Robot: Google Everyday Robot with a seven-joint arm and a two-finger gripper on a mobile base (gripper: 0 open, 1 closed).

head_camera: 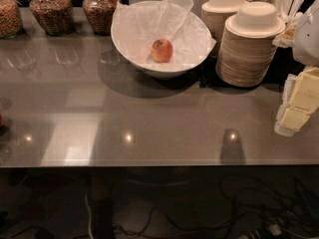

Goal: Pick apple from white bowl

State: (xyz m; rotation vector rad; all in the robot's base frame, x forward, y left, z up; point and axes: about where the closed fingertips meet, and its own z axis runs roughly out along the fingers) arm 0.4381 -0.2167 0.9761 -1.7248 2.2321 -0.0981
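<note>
A: Jars, three round glass ones (52, 11) with brown filling, cut off along the top.
B: Then?
A: One small red-orange apple (161, 50) sits on crinkled paper (172, 16) in one big white bowl (127, 56). Two stacks of cream bowls (249, 49).
B: And the gripper?
A: Pale gripper (301, 101), cut off at the right edge, far from the apple. Open or shut, can't tell.

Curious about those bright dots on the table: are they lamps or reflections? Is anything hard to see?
In the camera view, the dots look like glare, lights mirrored in the glossy table; the white bowl casts a soft shadow toward the front left; the apple is evenly lit; below the table edge all is dim; the gripper, at the right edge, is cut off.
</note>
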